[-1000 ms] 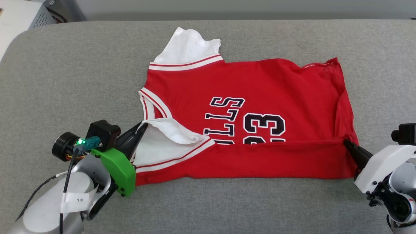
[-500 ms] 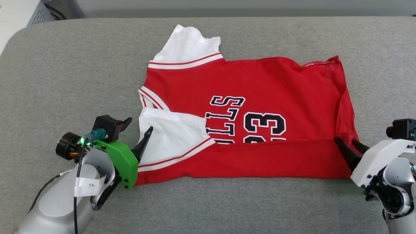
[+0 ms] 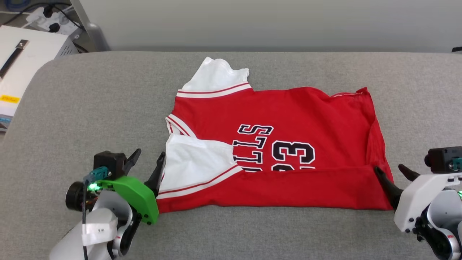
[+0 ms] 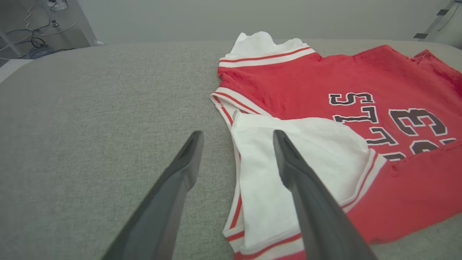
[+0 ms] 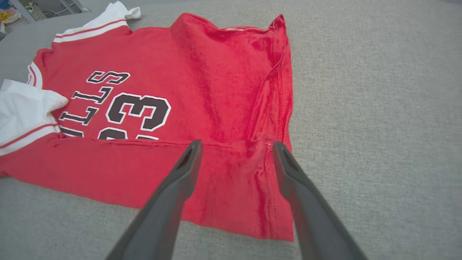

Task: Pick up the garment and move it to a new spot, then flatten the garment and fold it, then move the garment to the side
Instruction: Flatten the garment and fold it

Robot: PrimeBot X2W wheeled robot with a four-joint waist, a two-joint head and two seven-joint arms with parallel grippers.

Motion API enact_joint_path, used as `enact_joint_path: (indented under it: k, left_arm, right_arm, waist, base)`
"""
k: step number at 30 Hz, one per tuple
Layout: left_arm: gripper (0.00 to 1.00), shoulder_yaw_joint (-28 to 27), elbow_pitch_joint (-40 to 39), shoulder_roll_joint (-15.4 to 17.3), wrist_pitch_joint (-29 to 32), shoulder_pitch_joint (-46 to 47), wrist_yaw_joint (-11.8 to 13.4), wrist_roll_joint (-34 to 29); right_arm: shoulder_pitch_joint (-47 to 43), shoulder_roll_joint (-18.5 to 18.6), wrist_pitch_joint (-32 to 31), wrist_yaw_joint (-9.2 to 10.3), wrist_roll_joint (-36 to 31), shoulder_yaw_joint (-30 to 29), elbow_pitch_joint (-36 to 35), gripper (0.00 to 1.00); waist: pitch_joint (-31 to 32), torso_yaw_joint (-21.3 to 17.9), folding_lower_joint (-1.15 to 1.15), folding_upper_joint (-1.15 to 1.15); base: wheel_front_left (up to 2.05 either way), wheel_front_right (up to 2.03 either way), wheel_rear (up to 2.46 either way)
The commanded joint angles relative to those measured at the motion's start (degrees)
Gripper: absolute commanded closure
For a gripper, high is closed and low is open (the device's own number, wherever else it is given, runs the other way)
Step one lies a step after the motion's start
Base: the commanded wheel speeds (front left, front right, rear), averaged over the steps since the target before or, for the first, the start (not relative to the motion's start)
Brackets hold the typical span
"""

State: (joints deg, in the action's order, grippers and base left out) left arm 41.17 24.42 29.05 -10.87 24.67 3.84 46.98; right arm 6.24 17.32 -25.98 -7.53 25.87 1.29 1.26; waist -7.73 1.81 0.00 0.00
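Since a second ago both grippers have let go of the garment: we see the left gripper spread wide beside the folded white sleeve, the right gripper spread wide astride the red hem corner. Red knit with striped trim, the garment lies midway on the grey woven cushion, near edge folded over its lettering; a white box stands beyond the far-left corner

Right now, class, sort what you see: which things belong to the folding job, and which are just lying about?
Job: red BULLS 23 jersey, near edge folded over; left gripper, open; right gripper, open; grey padded surface.
Lying about: white box and cables beyond the surface's far-left corner.
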Motion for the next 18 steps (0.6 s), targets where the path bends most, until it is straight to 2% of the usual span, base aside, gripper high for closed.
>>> enact_joint_path:
  k: [1,4,11,18]
  left_arm:
    - [0.00,-0.5,-1.6,0.4,0.3,-1.9,1.8,1.0]
    - [0.00,-0.7,-5.6,0.9,2.4,-5.3,4.2,2.7]
    - [0.00,0.5,-13.8,3.8,11.1,-11.1,10.6,5.0]
    - [0.00,1.3,-15.6,5.3,16.2,-11.7,13.5,5.6]
  right_arm:
    - [-1.7,0.6,-0.5,0.04,-1.0,0.3,-1.1,0.00]
    - [-3.9,0.8,-1.8,0.04,-2.3,0.0,-3.0,0.00]
    - [-7.0,-1.0,-6.0,0.04,-4.5,-1.4,-7.3,0.00]
    - [-7.0,-2.5,-6.9,0.04,-6.0,-2.1,-9.4,0.00]
  waist:
    - [2.1,0.5,0.00,0.00]
    - [2.7,0.5,0.00,0.00]
    - [2.0,-0.4,0.00,0.00]
    - [-0.3,-1.8,0.00,0.00]
  base:
    - [0.00,0.00,0.00]
    - [0.00,0.00,0.00]
    - [0.00,0.00,0.00]
    - [0.00,0.00,0.00]
